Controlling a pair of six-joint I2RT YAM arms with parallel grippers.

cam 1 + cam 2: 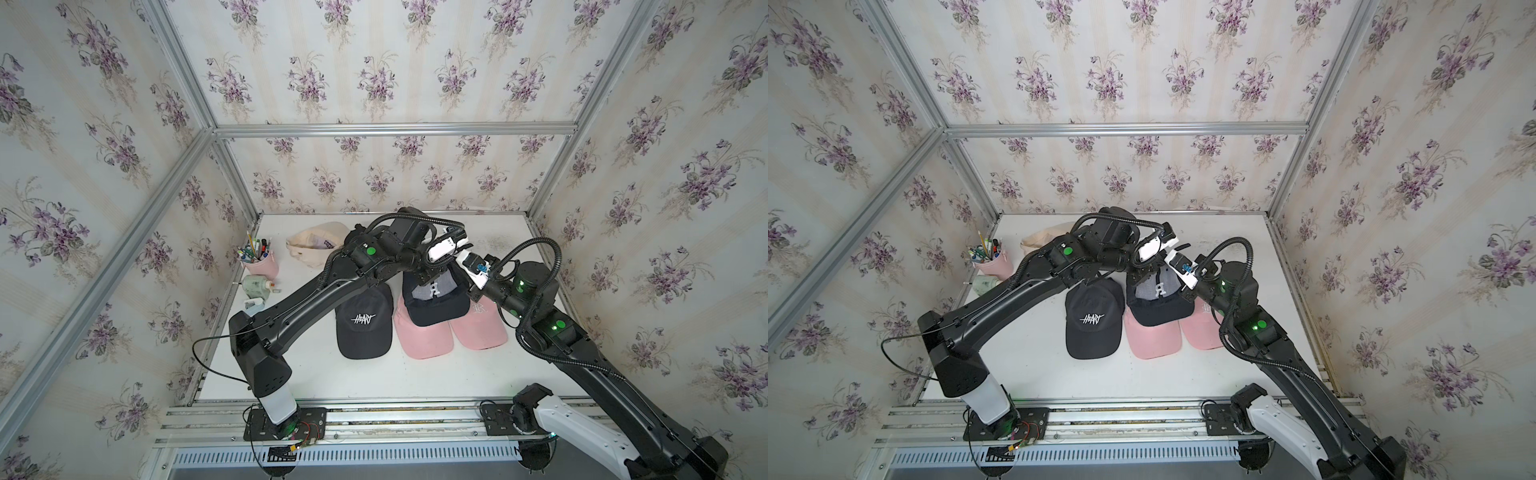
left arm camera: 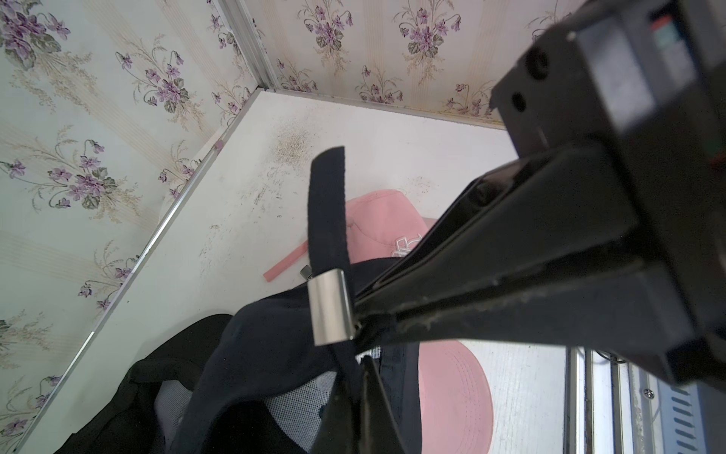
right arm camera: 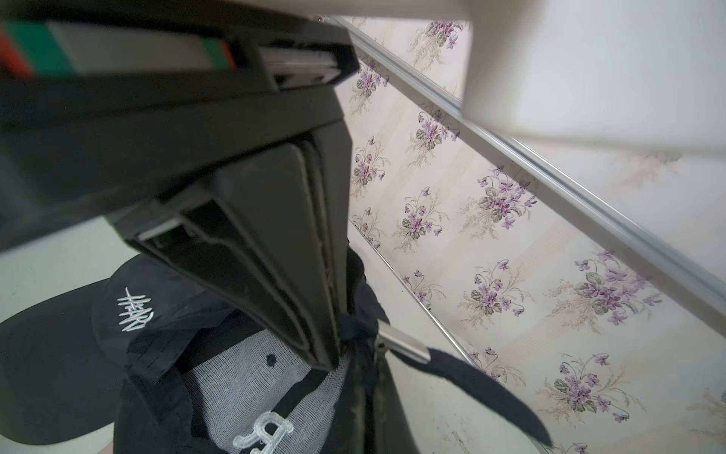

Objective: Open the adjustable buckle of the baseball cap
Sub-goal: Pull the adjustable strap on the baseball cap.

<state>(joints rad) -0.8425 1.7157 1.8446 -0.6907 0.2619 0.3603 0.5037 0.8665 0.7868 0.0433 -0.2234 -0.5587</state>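
The navy baseball cap (image 1: 436,307) with a grey mesh front and a white letter is held up mid-table above a pink cap, in both top views. Its rear strap is lifted. The silver buckle (image 2: 330,306) sits on that strap, and the free strap tail (image 2: 326,204) sticks out past it. My left gripper (image 2: 359,377) is shut on the strap just beside the buckle. My right gripper (image 3: 369,377) is shut on the strap at the buckle's (image 3: 402,341) other edge. Both arms' wrists hide the grip in the top views.
A black cap (image 1: 363,324) lies left of the navy one. Two pink caps (image 1: 419,336) (image 1: 482,328) lie under and right of it. A beige cap (image 1: 316,245), a pink pen cup (image 1: 259,259) and a small bottle (image 1: 255,284) stand back left. Walls enclose three sides.
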